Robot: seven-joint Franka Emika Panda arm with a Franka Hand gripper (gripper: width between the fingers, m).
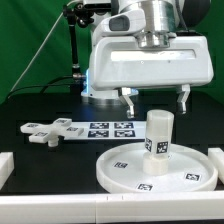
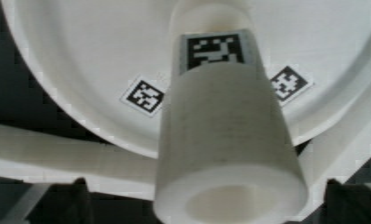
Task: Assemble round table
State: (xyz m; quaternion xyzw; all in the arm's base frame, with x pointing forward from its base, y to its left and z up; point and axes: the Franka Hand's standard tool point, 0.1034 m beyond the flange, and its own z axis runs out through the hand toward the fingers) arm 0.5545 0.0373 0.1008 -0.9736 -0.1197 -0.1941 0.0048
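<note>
The white round disc [image 1: 120, 172] lies rim-up on the black table at the front of the exterior view, towards its right. The short cylinder leg [image 1: 158, 133] stands upright on its middle, with a tag on its side. My gripper [image 1: 154, 104] hangs open just above the leg, one finger on each side of it and neither touching. In the wrist view the leg [image 2: 226, 120] fills the middle over the disc [image 2: 84, 70], and the dark fingers [image 2: 57, 195] stand apart from it. The cross-shaped base [image 1: 50, 131] lies flat at the exterior view's left.
The marker board [image 1: 110, 128] lies behind the disc, between it and the cross base. White blocks stand at the front left [image 1: 5, 166], along the front edge [image 1: 60, 207] and at the right [image 1: 216, 157]. A green curtain and a black stand [image 1: 75, 50] are behind.
</note>
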